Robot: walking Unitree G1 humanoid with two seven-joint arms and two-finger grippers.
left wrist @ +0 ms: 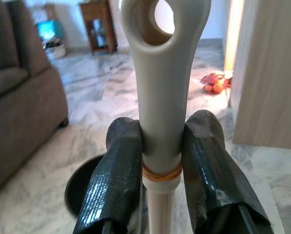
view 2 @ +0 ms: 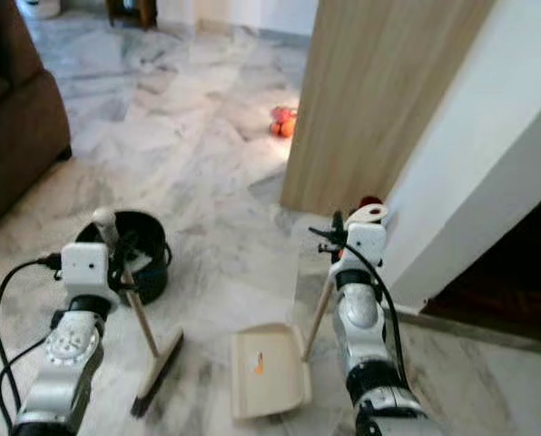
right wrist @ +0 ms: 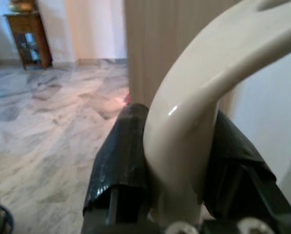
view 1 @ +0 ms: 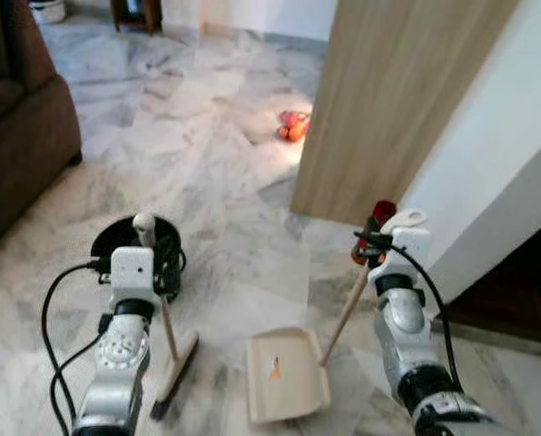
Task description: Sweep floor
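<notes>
Left wrist view: L hand (left wrist: 161, 161) grips cream broom (left wrist: 161, 87); R hand (right wrist: 177, 161) grips dustpan (view 1: 287, 374).

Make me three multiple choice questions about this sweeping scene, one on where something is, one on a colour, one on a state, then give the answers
1. Where does the dustpan lie?
A. on the sofa
B. on the floor between the two arms
C. inside the black bucket

2. What colour is the scrap in the dustpan?
A. orange
B. blue
C. green

3. How is the left pincer?
A. open above the floor
B. shut on the broom handle
C. shut on a cloth

Answers: 1 B, its tray rests on the marble floor beside the broom. 2 A, an orange scrap lies on the tray. 3 B, both black fingers clamp the pale broom handle.
</notes>
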